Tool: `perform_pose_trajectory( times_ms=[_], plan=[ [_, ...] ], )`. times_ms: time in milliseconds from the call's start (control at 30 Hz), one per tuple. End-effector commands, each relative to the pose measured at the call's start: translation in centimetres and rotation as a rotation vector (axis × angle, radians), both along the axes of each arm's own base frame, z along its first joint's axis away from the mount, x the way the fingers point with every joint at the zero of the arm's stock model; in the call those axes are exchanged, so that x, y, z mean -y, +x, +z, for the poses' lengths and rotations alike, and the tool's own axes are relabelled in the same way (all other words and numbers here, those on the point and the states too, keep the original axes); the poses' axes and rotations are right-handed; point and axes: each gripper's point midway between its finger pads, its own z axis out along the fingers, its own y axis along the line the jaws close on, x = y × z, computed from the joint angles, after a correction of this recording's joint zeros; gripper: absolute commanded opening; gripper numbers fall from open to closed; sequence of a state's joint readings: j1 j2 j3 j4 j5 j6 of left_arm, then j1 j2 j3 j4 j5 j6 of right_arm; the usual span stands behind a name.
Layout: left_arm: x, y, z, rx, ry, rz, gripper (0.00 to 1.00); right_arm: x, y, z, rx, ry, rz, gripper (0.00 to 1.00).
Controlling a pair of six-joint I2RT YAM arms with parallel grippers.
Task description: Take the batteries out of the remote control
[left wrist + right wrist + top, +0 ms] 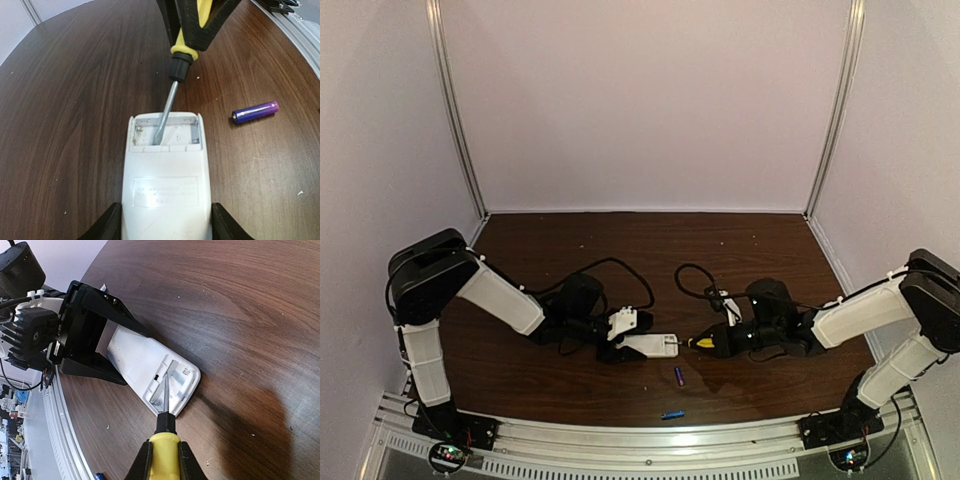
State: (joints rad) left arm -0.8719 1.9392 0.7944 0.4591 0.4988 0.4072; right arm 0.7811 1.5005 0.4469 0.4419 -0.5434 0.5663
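Note:
The white remote control [165, 190] lies flat on the table with its battery bay [165, 131] open; no battery shows inside. My left gripper [165, 227] is shut on the remote's sides, also seen from above [625, 348]. My right gripper [163, 460] is shut on a yellow-handled screwdriver [163, 450], whose metal tip rests inside the bay [165, 390]. One blue-purple battery [255, 112] lies on the table in front of the remote's right end, seen from above [678, 376]. A second blue battery [672, 415] lies near the front edge.
Black cables [620, 265] loop on the table behind both grippers. The metal rail [640, 445] runs along the near table edge. White walls enclose the back and sides.

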Motion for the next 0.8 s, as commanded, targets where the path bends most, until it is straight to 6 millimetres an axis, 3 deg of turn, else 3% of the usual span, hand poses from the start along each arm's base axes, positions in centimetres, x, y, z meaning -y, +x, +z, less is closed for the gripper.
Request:
perform_pose_trajectory(
  times_ms=[0, 200, 633, 767],
  plan=[
    [-0.7, -0.2, -2.3, 0.024, 0.095, 0.027, 0.25, -2.2, 0.2, 3.1, 0.075, 0.052, 0.058, 0.0],
    [-1.0, 0.0, -1.4, 0.046, 0.077, 0.053, 0.53, -2.1, 0.6, 3.3, 0.082, 0.013, 0.053, 0.0],
    [-1.7, -0.3, 2.4, 0.106, -0.028, 0.085, 0.72, -1.9, 1.3, 7.5, 0.153, 0.001, 0.042, 0.0],
    [-2.0, 0.0, 3.7, 0.14, -0.075, 0.122, 0.88, -1.2, 1.6, 9.0, 0.18, -0.035, 0.018, 0.0]
  ],
)
